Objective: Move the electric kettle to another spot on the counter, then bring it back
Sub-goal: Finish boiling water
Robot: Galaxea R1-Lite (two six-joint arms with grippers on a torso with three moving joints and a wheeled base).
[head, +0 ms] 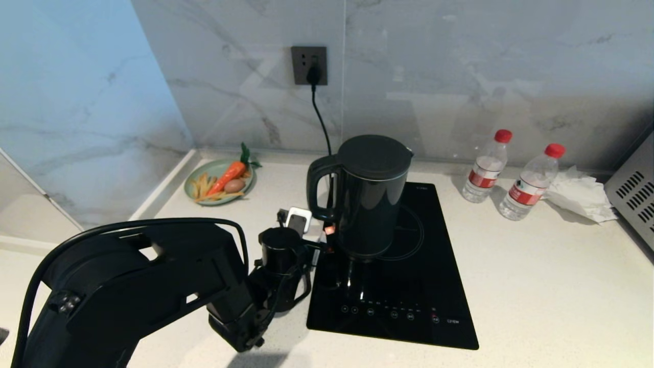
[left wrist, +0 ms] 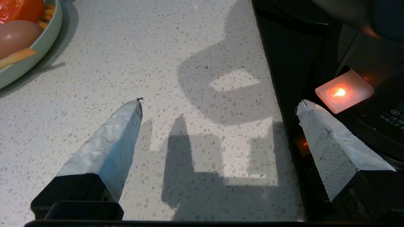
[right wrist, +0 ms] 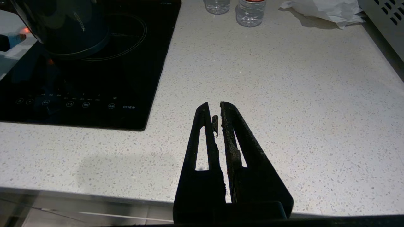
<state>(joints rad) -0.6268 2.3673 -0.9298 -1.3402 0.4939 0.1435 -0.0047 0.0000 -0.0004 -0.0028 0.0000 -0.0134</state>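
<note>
The tall glossy black electric kettle [head: 369,197] stands on the black glass cooktop [head: 409,286] near the white speckled desk's [head: 536,281] rear edge. The left tool [left wrist: 217,105], wide open and empty, sits beside its handle; the right tool [right wrist: 218,108], closed, is parked. Judged: no grasp made yet.

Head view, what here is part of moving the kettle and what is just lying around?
Job: kettle, counter, open left gripper beside the kettle's handle.
Lying about: cooktop, two water bottles, plate of food, crumpled tissue, wall socket.
</note>
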